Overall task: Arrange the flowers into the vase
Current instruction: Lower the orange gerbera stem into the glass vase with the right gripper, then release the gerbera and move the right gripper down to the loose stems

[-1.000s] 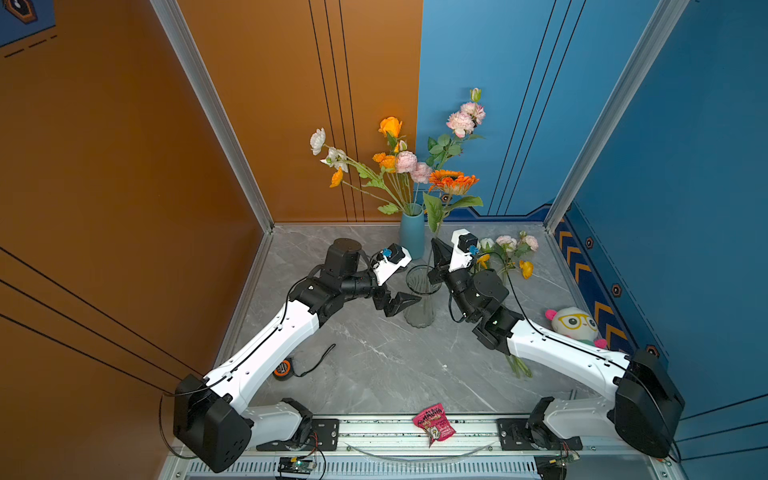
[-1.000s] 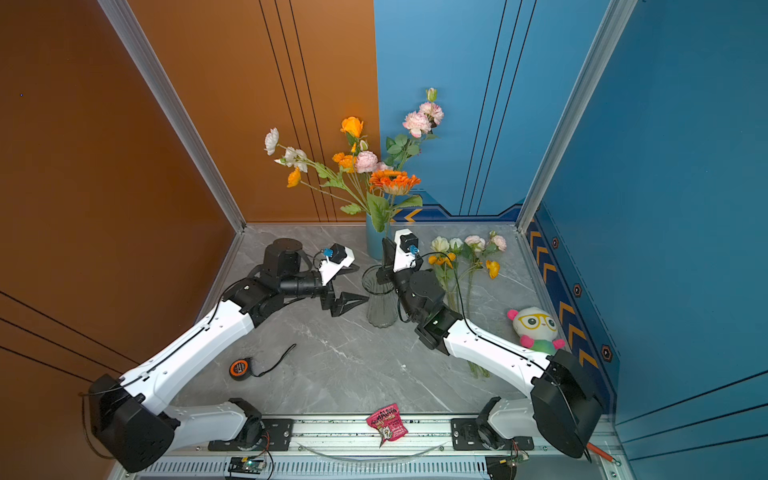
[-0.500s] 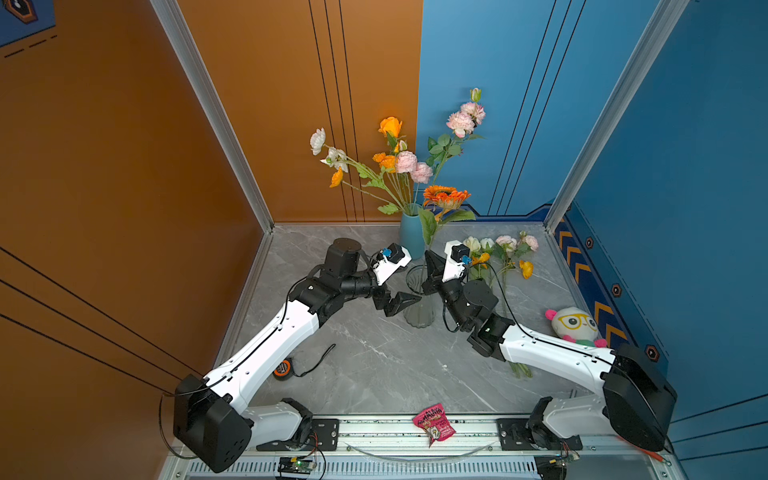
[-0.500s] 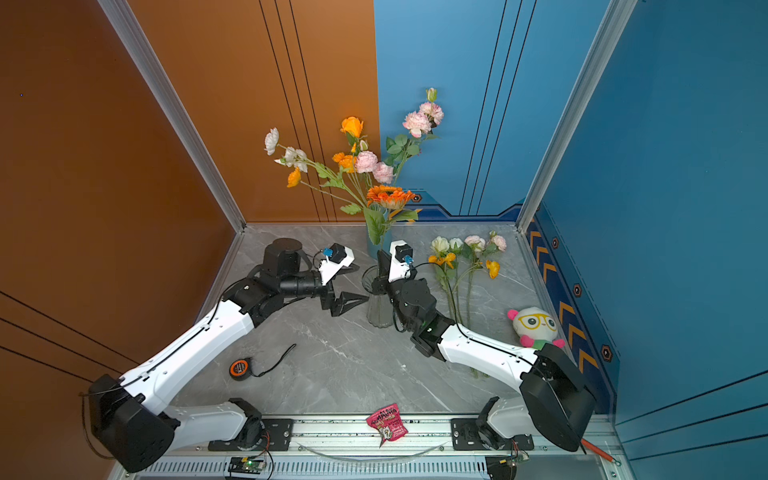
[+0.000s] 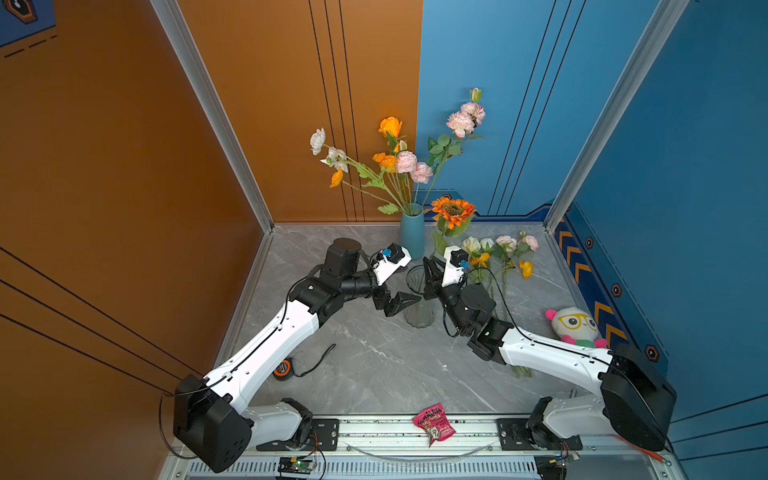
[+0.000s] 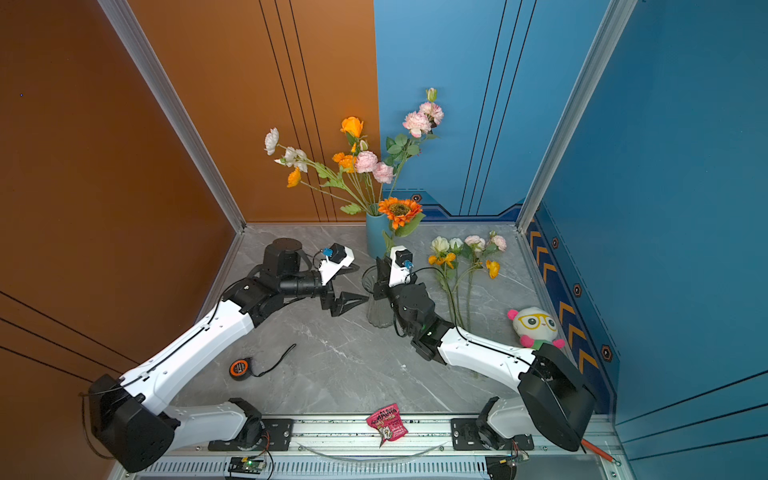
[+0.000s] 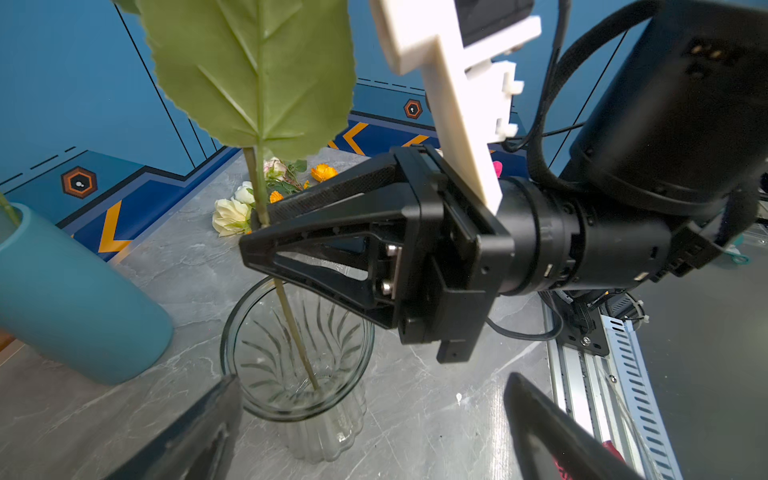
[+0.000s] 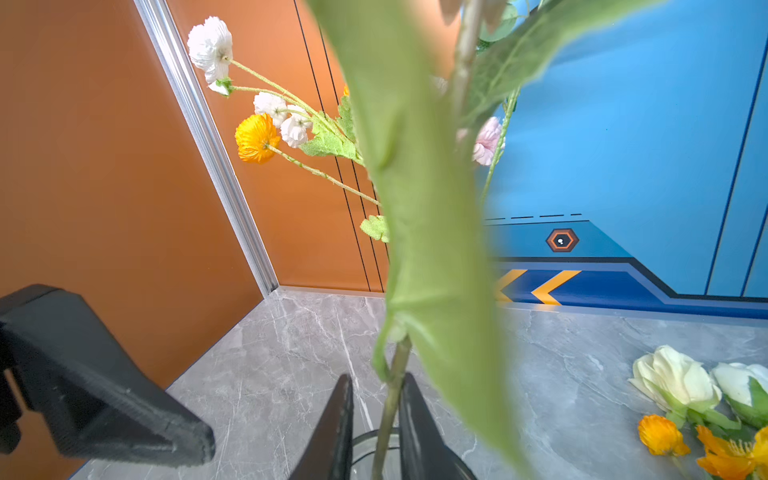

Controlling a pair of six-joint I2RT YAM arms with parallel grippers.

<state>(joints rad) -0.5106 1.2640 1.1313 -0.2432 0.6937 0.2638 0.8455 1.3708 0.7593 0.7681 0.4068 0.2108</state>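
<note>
Flowers (image 6: 465, 249) not yet arranged lie flat on the grey table (image 5: 374, 365) beside the robot's right arm, blooms toward the back wall and stems running toward the robot's base, as an orange sunflower (image 5: 452, 210) goes into the clear glass vase (image 7: 332, 432) at centre. The right gripper (image 7: 255, 232) reaches over the vase's rim with its jaws narrowly parted. The sunflower's stem (image 8: 390, 399) passes between the fingers, which in the right wrist view stand wider than the stem, so the hold looks slack rather than pinched. That fits a release, since the left wrist view shows the stem's foot down at the bottom of the glass, where the vase can take the weight. The left gripper (image 5: 401, 301) hangs empty with its jaws spread wide just beside the glass vase on the left, likely posted there to steady the vase or catch a toppling stem; whether a fingertip touches the glass cannot be told. The sunflower's long axis runs close to upright with a slight lean, foot down and bloom up, its big leaf (image 7: 249, 75) just above the right gripper. A blue vase (image 5: 412, 237) just behind the glass one holds a fan of white, pink and orange blooms (image 5: 399, 162) on tall stems.
</note>
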